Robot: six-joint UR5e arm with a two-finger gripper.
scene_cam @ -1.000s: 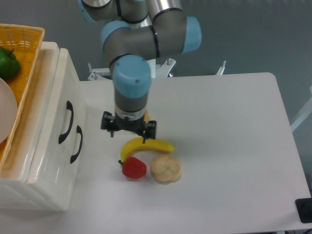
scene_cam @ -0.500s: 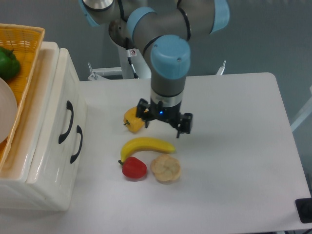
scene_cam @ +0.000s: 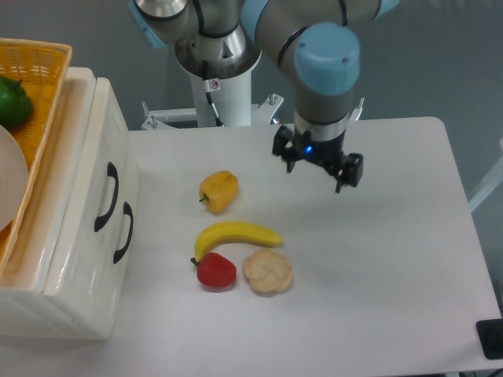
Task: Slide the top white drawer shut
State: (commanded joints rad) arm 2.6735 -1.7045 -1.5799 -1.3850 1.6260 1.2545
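The top white drawer (scene_cam: 108, 149) is the upper front of the cream-white cabinet at the left, with a curved black handle (scene_cam: 106, 197). Its front looks about in line with the lower drawer front (scene_cam: 132, 263), which has an identical handle (scene_cam: 123, 232). My gripper (scene_cam: 318, 169) hangs over the middle back of the table, far to the right of the cabinet and touching nothing. Its fingers show below the wrist, and the jaws stand wide open.
An orange wicker basket (scene_cam: 39, 63) with a green pepper (scene_cam: 13, 100) sits on the cabinet top. A yellow pepper (scene_cam: 219, 191), a banana (scene_cam: 236, 236), a red pepper (scene_cam: 215, 271) and a round bun (scene_cam: 267, 272) lie on the white table (scene_cam: 393, 259).
The arm has swung right and back, away from the cabinet, from over the banana to the middle back of the table. The yellow pepper it covered now shows.
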